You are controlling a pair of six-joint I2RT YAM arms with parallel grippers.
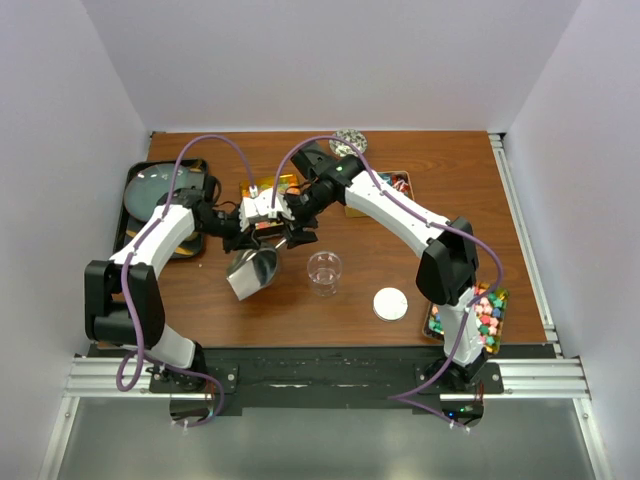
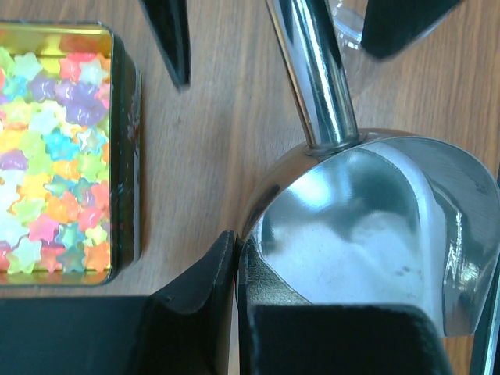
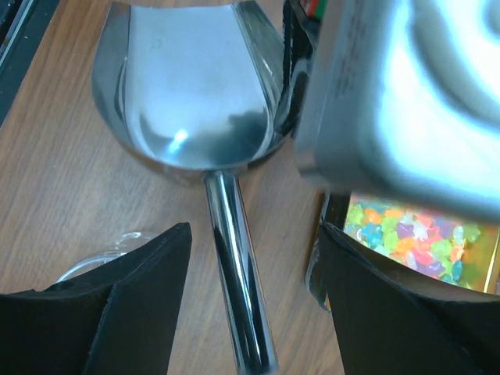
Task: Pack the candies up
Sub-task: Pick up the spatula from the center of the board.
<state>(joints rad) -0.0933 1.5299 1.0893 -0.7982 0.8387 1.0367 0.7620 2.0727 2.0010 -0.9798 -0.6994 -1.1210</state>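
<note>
A metal scoop (image 1: 252, 272) hangs empty above the table. My left gripper (image 1: 243, 240) is shut on the rim of its bowl (image 2: 367, 226), one finger inside and one outside (image 2: 237, 244). My right gripper (image 1: 293, 237) is open, its fingers (image 3: 125, 305) on either side of the scoop handle (image 3: 238, 273) without touching it. A tin of star-shaped pastel candies (image 2: 55, 156) stands just beside the scoop and also shows in the right wrist view (image 3: 422, 234). More multicoloured candies (image 1: 485, 310) fill a tray by the right arm's base.
A clear cup (image 1: 324, 272) stands right of the scoop, a white round lid (image 1: 390, 303) beyond it. A tray of red candies (image 1: 388, 184) sits at the back. A black tray with a glass lid (image 1: 150, 190) is at the far left. A small patterned disc (image 1: 348, 140) is at the back edge.
</note>
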